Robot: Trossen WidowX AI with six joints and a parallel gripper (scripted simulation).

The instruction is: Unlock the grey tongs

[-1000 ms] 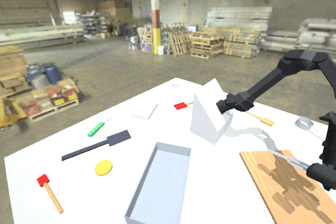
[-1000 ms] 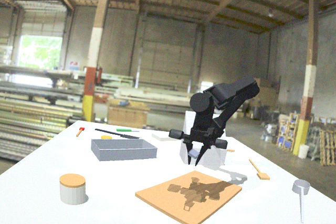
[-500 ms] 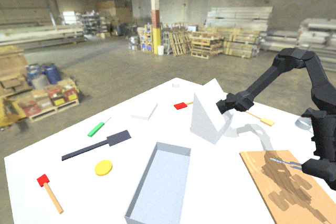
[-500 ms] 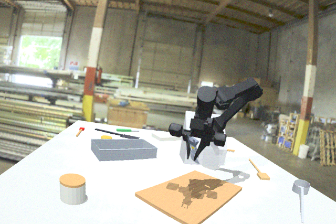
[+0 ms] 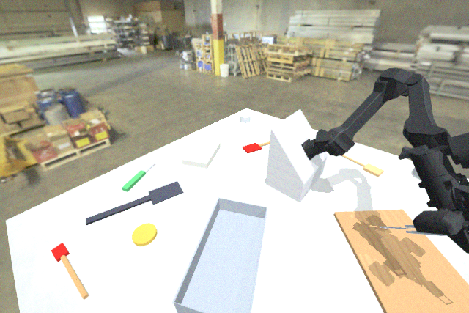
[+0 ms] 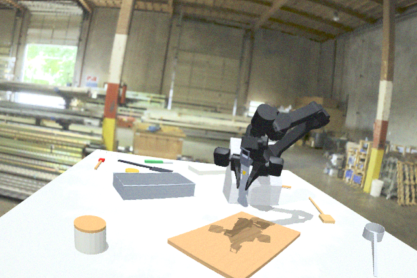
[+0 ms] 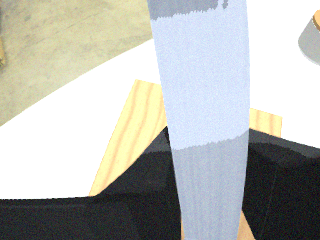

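Above the wooden board, the grey tongs hang tips downward, clamped in the gripper, whose fingers press on them from both sides. In the exterior view the tips stand over the board, clear of the surface, and the arm's shadow lies across the board. The wrist view is filled by the tongs' pale blade running down the frame, with the board's corner behind it; whether the two blades are parted cannot be told from any view. In the top view only a thin grey sliver of the tongs shows beside the black gripper body at the right edge.

Behind the gripper stands a white wedge-shaped block. To the left sits the roasting tin, and beyond it lie a dark spatula, a yellow disc, a green-handled tool and a red-headed mallet. A white jar with a wooden lid stands at the near left, and a grey ladle at the near right.
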